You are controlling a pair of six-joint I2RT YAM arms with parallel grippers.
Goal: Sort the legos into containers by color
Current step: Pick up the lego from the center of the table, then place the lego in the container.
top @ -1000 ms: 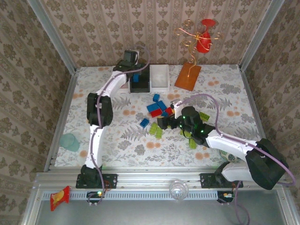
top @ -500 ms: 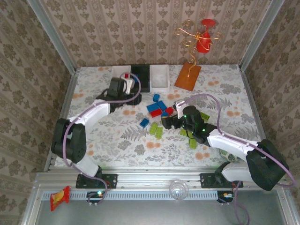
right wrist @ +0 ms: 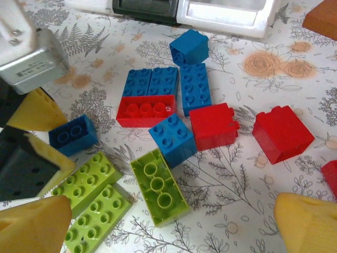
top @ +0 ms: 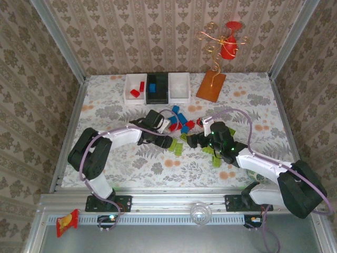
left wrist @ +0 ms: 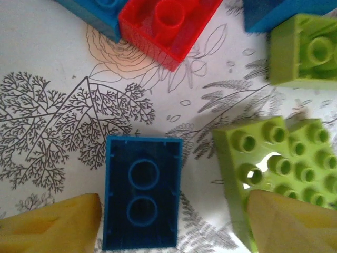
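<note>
Two grippers at brick pile (top: 181,122), mid-frame. Left gripper (top: 165,138) back from bins (top: 125,87) at top; now low over upturned blue brick (left wrist: 142,197), jaws part open astride it, nothing gripped. Right gripper (right wrist: 174,221) wide open, empty. Black bin (top: 157,100) w/ blue: next blue pick prob.

Bins: three in a row at the far edge. The left white bin (top: 128,89) holds red bricks (top: 135,93), the black bin (top: 157,98) holds a blue brick (top: 153,87), and the right white bin (top: 179,87) touches it.
Pile (top: 180,120): blue and red bricks loose mid-table, green bricks (top: 176,148) on the near side.
Left gripper (top: 168,128): low at the pile's left edge; jaws part open astride a blue brick.
Right gripper (top: 188,139): hovering at the pile's near side, among the green.
Board (top: 211,86): orange, just right of the bins.
</note>
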